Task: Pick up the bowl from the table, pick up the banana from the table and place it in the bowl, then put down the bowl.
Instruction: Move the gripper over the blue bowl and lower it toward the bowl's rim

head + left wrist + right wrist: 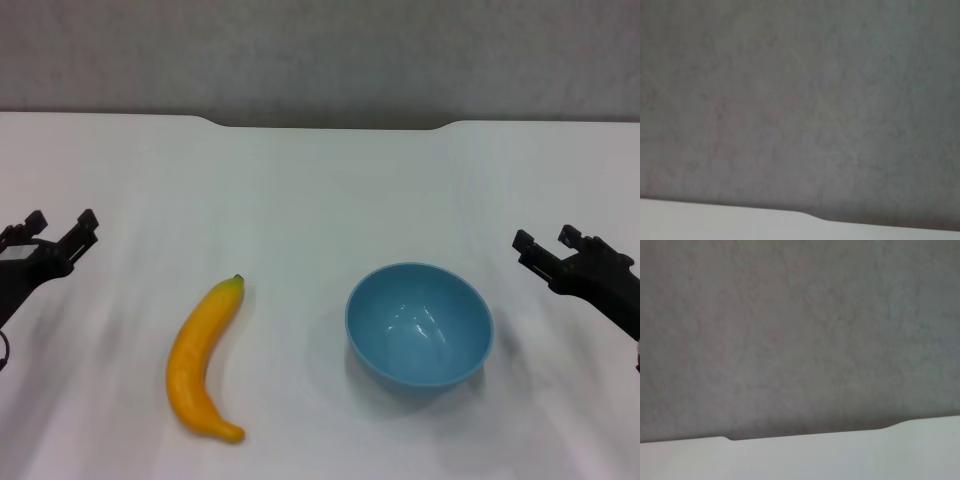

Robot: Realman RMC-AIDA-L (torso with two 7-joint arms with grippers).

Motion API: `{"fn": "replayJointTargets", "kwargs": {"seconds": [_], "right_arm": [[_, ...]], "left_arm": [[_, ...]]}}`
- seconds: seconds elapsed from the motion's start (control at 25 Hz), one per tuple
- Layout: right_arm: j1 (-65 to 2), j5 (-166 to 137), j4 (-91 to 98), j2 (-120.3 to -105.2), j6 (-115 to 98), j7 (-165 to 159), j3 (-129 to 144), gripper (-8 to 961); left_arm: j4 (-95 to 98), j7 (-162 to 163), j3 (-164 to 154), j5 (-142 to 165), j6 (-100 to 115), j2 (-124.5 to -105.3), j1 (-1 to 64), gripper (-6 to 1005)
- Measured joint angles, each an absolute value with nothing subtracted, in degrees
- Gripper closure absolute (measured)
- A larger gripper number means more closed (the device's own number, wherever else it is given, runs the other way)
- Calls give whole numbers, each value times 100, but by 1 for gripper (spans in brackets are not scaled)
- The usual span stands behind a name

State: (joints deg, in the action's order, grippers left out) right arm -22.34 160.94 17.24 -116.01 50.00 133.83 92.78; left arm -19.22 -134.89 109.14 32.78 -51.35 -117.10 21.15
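Banana (203, 362) flat on table (320, 180) — bowl (419, 324) upright beside.

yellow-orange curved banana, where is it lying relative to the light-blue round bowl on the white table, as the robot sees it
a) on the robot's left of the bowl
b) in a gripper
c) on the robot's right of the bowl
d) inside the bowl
a: the yellow-orange curved banana lies flat on the white table, left of the empty light-blue round bowl, apart from it.
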Motion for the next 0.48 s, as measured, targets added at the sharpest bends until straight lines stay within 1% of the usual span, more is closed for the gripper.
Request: {"fn": "replayJointTargets", "kwargs": {"seconds": [0.16, 0.48], "right_arm": [[-2217, 16248, 1723, -11633, 5238, 13670, 9277, 163], [-2157, 16442, 1716, -11632, 5460, 13715, 9392, 156]], "left_arm": [[-1841, -13210, 10899, 3307, -5156, -11664, 2176, 231], [-1907, -13231, 10828, 3112, -5334, -11678, 2158, 224]]}}
